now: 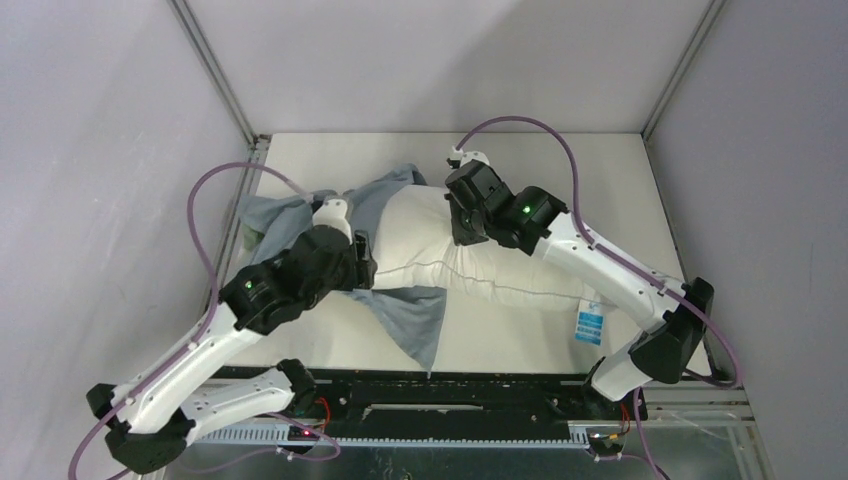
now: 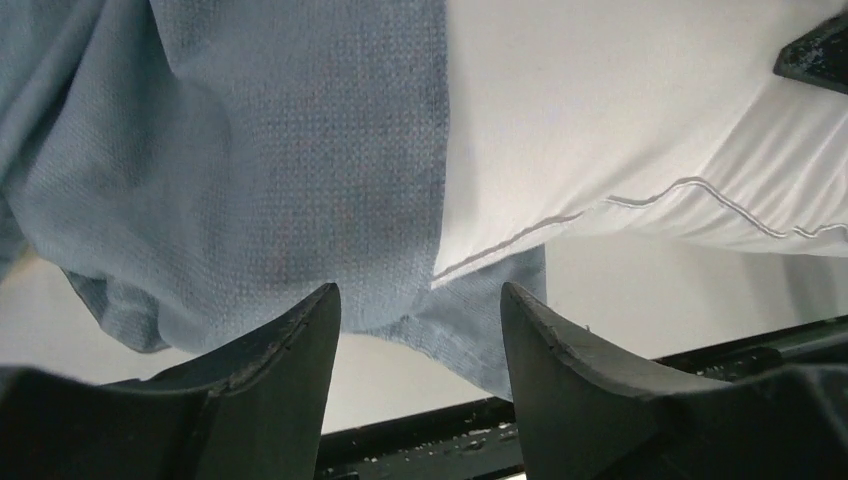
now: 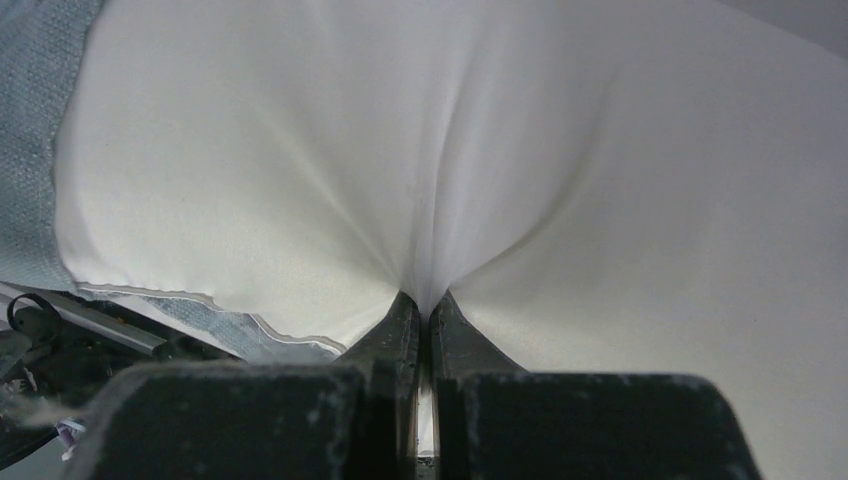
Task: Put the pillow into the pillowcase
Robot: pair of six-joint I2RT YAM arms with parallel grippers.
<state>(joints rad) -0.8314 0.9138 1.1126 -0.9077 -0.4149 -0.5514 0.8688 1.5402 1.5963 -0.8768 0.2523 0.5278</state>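
- Pillow (image 1: 500,275) lies across mid-table (image 1: 620,170); its left end sits inside the pillowcase (image 1: 405,315), and the blue tag (image 1: 590,325) end is bare at lower right
- Right arm reaches in from lower right, elbow bent, wrist pitched down at the pillow's upper edge; right gripper (image 3: 422,300) pinched tight on a pucker of pillow fabric
- Left arm stretches up from lower left, wrist at the pillowcase mouth; left gripper (image 2: 420,300) fingers spread, holding nothing

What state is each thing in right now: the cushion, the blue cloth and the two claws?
pillow, mostly outside the case, left end among the blue cloth.
pillowcase, limp, wrinkled, bunched at the pillow's left end.
left gripper, open, holding nothing.
right gripper, shut on a fold of the pillow.
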